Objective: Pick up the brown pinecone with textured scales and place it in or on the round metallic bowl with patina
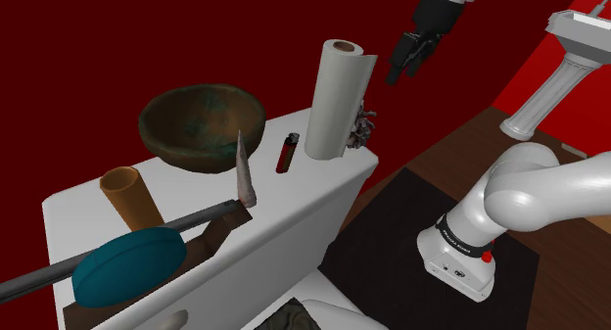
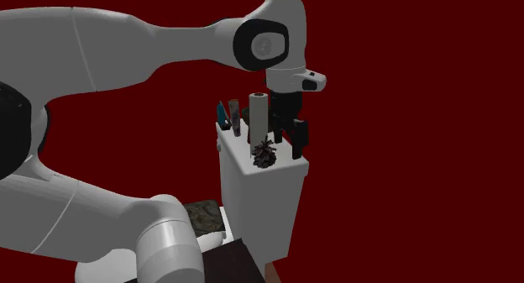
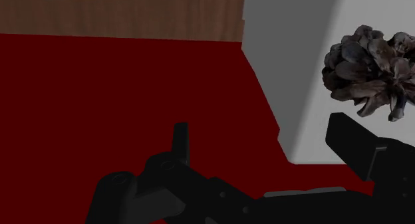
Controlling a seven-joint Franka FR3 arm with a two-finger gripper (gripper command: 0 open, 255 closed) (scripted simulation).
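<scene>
Hand (image 1: 409,54) — fingers (image 3: 359,146) apart, empty — hangs off the tabletop's (image 1: 294,196) far corner, pinecone (image 3: 369,70) below, just outside one finger.

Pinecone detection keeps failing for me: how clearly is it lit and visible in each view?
Wrist view: the dark brown scaly pinecone is evenly lit, scales distinct, no glare. Shoulder view: mostly hidden behind the white paper roll. Second exterior view: a small dark shape against the white block.

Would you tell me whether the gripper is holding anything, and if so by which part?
Nothing is held. The gripper is open, with nothing between its fingers; the pinecone lies untouched on the white top.
</scene>
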